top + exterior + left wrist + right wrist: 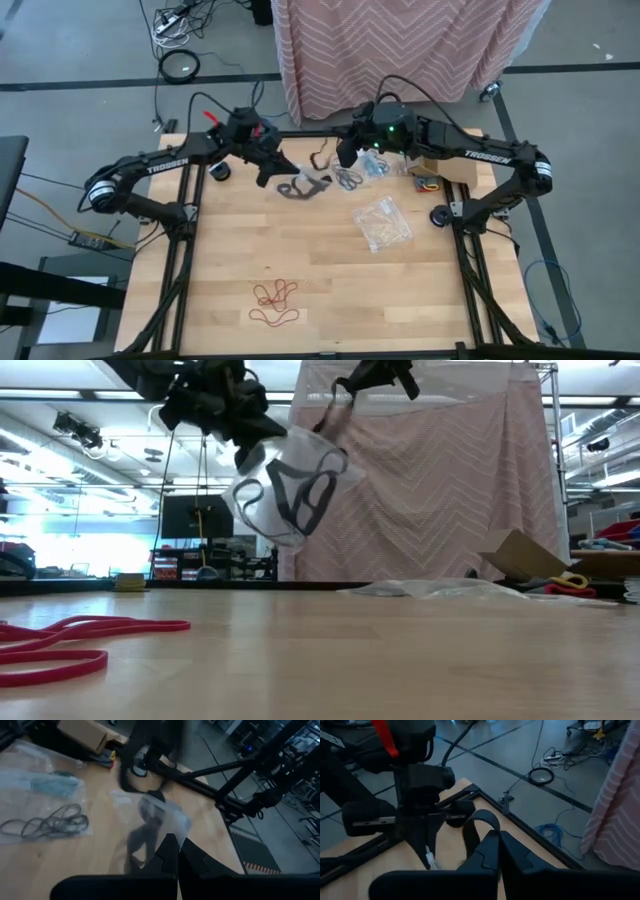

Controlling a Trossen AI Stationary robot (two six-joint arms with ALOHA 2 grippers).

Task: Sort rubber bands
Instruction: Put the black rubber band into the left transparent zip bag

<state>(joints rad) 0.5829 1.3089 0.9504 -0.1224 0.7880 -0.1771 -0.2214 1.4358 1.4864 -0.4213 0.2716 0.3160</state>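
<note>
My left gripper (pixel 278 170) is shut on a clear plastic bag (pixel 290 490) with black rubber bands inside, held up over the table's far middle. Just to its right, my right gripper (pixel 340 157) is shut on a dark brown rubber band (pixel 480 820) that loops out from its fingertips. Red rubber bands (pixel 275 300) lie loose on the wood near the front edge. Two more clear bags lie flat at the far right, one with teal-blue bands (pixel 55 785) and one with dark bands (pixel 45 822). My left gripper pinches the bag's upper edge (pixel 167 837) between its two fingers, which slant down from the table's left. The bag hangs below and ahead of the fingertips, clear of the table, with the black bands sagging in it. My right gripper pinches one end of the dark brown band's loop (pixel 487 837) between its fingertips. The fingers slant down from the table's right side. The band hangs as a slack loop (pixel 335 410), clear of the table.
A crinkled clear bag (pixel 380 222) lies right of the table's middle. A cardboard box (pixel 440 170) sits at the far right corner. A pink zigzag cloth (pixel 400 50) hangs behind the table. Bare wood spans the middle and the left.
</note>
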